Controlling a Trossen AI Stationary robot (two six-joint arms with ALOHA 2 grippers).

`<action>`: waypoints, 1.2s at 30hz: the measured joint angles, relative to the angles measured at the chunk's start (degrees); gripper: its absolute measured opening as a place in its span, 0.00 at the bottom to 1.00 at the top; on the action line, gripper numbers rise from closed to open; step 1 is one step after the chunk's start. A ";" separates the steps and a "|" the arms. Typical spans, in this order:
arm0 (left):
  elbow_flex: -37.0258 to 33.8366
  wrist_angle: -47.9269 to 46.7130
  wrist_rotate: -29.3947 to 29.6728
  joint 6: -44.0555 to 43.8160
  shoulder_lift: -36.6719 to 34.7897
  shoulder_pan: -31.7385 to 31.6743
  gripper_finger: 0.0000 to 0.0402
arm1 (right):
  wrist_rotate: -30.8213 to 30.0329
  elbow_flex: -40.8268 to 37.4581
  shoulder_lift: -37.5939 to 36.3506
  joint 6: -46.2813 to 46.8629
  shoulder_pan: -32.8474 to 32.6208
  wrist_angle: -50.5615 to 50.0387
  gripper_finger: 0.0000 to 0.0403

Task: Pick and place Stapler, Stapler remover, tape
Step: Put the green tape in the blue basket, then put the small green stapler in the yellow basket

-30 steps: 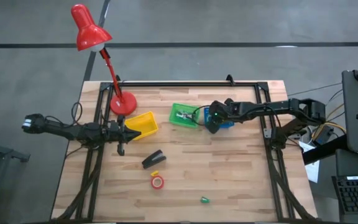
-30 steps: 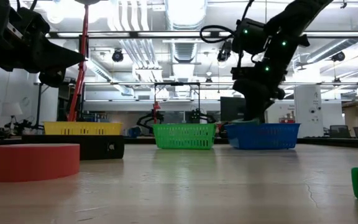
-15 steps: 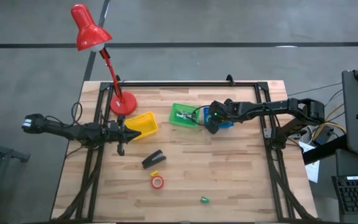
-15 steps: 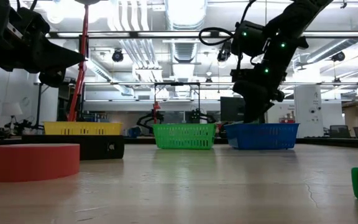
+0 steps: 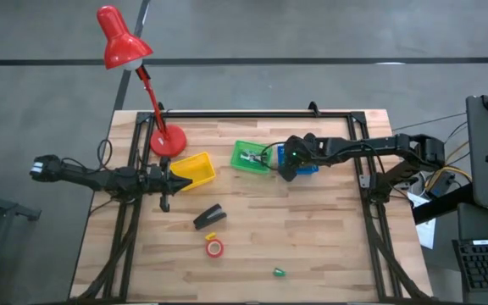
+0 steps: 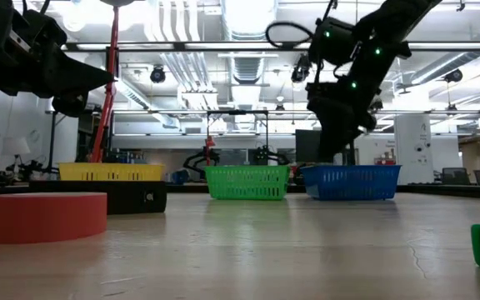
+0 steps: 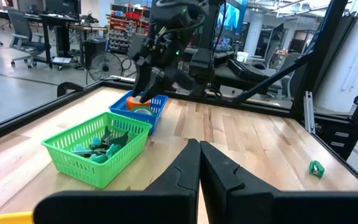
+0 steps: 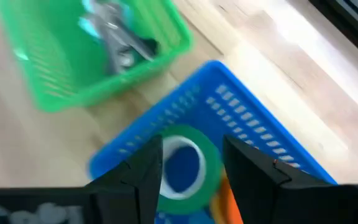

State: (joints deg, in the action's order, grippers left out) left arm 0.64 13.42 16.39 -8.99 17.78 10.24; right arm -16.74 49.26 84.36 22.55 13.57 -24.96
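Note:
My right gripper [image 8: 191,168] stands open just above the blue basket [image 5: 310,168]. A green tape roll [image 8: 210,163] lies flat in the basket under the gap between its fingers, beside an orange roll [image 8: 227,199]. The black stapler [image 5: 209,217] lies on the table near the middle. A red tape roll [image 5: 215,248] lies flat nearer the front edge. Silvery staple removers [image 8: 117,46] lie in the green basket [image 5: 251,158]. My left gripper [image 5: 165,202] waits shut at the table's left, next to the yellow basket [image 5: 193,169].
A red desk lamp [image 5: 167,141] stands at the far left. A small yellow piece [image 5: 213,236] lies between the stapler and the red roll. A tiny green lump [image 5: 279,272] sits near the front edge. A dark frame [image 5: 252,113] runs round the table's far and side edges.
My right gripper has risen a little above the blue basket.

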 joint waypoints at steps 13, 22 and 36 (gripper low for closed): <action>-0.01 0.00 0.01 0.00 0.00 0.01 0.02 | 1.21 1.94 0.25 0.00 -11.81 8.45 0.36; 0.00 -0.02 -0.01 0.00 0.00 0.02 0.02 | 11.67 1.83 2.44 -4.87 -23.11 25.26 0.34; -0.02 -1.40 -0.01 0.00 0.66 0.00 0.02 | 11.22 6.14 11.78 -8.36 -27.83 28.00 0.26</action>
State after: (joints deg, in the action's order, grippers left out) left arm 0.63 12.02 16.38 -8.99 18.44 10.24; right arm -5.52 55.41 96.14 14.18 -14.26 3.04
